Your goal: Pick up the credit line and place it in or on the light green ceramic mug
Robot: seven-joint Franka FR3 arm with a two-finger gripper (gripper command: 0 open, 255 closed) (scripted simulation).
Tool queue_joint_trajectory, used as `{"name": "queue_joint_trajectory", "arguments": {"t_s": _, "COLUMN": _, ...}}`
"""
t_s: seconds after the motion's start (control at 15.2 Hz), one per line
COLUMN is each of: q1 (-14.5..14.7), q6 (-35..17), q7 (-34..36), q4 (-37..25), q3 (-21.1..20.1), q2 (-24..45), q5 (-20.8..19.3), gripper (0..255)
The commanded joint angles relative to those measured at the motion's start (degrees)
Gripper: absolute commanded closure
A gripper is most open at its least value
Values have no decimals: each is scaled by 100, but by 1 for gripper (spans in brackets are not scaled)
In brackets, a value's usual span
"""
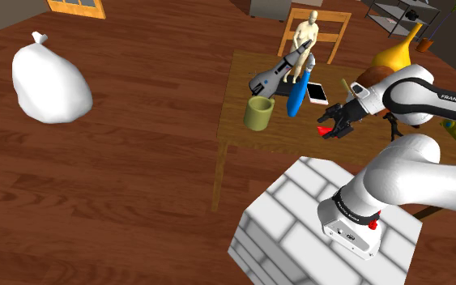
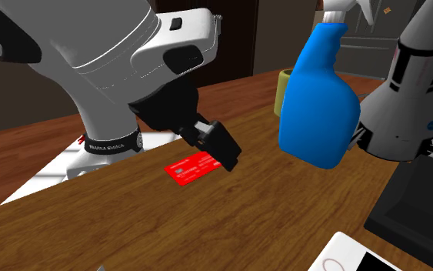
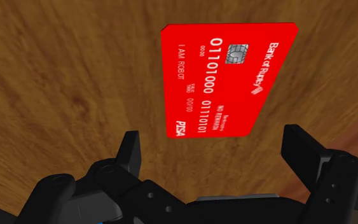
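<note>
**Wrist view: fingers spread over the red card, grasp not yet made**

The fingers (image 3: 304,151) stand released, wide apart and grasping nothing. The red card (image 3: 225,79) lies flat on the wooden worktop (image 3: 63,76) just ahead of their tips, untouched. I judge the step in hand to be the approach to the pick. A thin card lying flat offers little edge to catch. The next move likely calls for lowering until the tips straddle two opposite edges, then closing squarely.

In the shoulder view, reading outward from the fingers, a white phone (image 1: 317,93) lies near at 11 o'clock. A blue spray bottle (image 1: 297,97) stands at 10 o'clock. The olive-green mug (image 1: 259,113) is farther at 9 o'clock, near the worktop's edge. The bottle stands just beside the mug, so the carry probably needs height to pass it. A rocket model (image 1: 274,79) rests beyond at 10 o'clock, and a white sack (image 1: 49,81) sits far off on the floor.
</note>
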State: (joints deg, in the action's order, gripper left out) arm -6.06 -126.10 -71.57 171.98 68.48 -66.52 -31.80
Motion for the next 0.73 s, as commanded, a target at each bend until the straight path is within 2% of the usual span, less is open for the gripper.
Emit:
{"name": "queue_joint_trajectory", "arguments": {"t_s": 0.0, "q1": 32, "q6": -57, "q7": 5, "q4": 8, "q3": 32, "q2": 36, "q5": -19, "gripper": 0}}
{"name": "queue_joint_trajectory", "arguments": {"t_s": 0.4, "q1": 32, "q6": -56, "q7": 5, "q4": 7, "q3": 31, "q2": 36, "q5": -18, "gripper": 0}}
{"name": "queue_joint_trajectory", "arguments": {"t_s": 0.46, "q1": 32, "q6": -56, "q7": 5, "q4": 7, "q3": 31, "q2": 36, "q5": -18, "gripper": 255}}
{"name": "queue_joint_trajectory", "arguments": {"t_s": 0.66, "q1": 31, "q6": -56, "q7": 9, "q4": 11, "q3": 26, "q2": 33, "q5": -17, "gripper": 255}}
